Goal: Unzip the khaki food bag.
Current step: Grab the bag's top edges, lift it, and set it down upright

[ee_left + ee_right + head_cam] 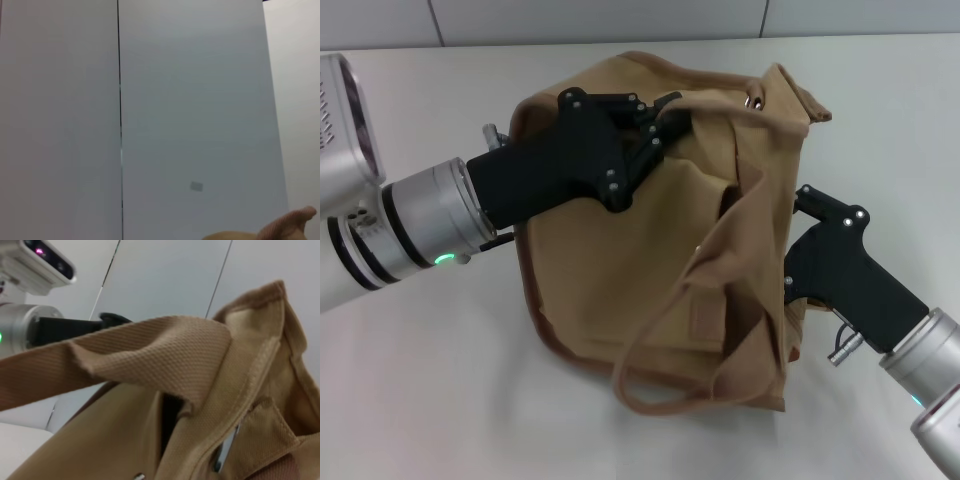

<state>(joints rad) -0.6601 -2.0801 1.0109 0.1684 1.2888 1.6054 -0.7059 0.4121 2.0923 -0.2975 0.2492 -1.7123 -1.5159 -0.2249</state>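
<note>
From the head view I have the khaki food bag (pixel 650 260) slumped on the white table (pixel 420 400), its top edge running from the upper left corner toward the far right corner, which I take as the zipper's long axis. My left gripper (pixel 655 125) sits right on that top edge near the middle, fingers drawn in close on the fabric there, though I cannot tell whether they pinch the pull or just cloth. My right gripper (pixel 810 200) is pressed against the bag's right side, tips buried behind the canvas, so I cannot tell their state. The left arm is the nearer one to the zipper line; I judge any pull would run along that edge toward the right corner. The left wrist view shows only a pale wall and a scrap of tan fabric (pixel 290 222) at the edge. The right wrist view looks up at a webbing handle (pixel 150 355) draped over the bag's opening, with a sliver of silver metal (pixel 227 447) in the seam below. No brand or writing is readable anywhere.
</note>
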